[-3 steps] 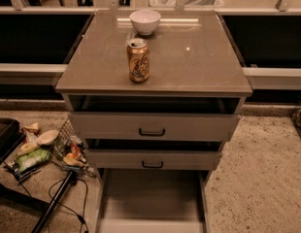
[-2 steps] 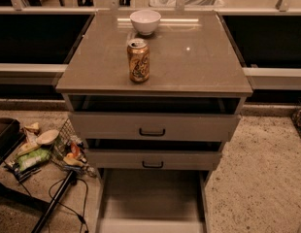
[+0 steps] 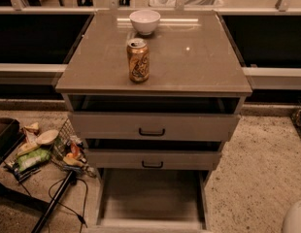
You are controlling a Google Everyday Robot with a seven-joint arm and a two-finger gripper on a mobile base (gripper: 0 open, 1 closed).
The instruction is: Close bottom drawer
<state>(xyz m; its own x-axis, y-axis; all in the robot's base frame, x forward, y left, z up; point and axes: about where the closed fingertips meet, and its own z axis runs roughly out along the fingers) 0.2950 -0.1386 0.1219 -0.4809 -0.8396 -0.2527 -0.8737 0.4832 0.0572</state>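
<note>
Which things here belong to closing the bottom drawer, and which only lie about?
Job: pulled-out grey-beige bottom drawer; gripper, not in view.
Lying about: orange drink can, white round bowl, snack packets on floor.

The bottom drawer (image 3: pixel 150 198) is the lowest drawer of the cabinet (image 3: pixel 199 62). It stands pulled far out toward the camera. It is a wide, shallow, grey-beige tray with low side walls and a flat floor, sitting level. Its front edge meets the lower frame border and is partly cropped. The gripper is out of view, so no position relative to it can be given.
</note>
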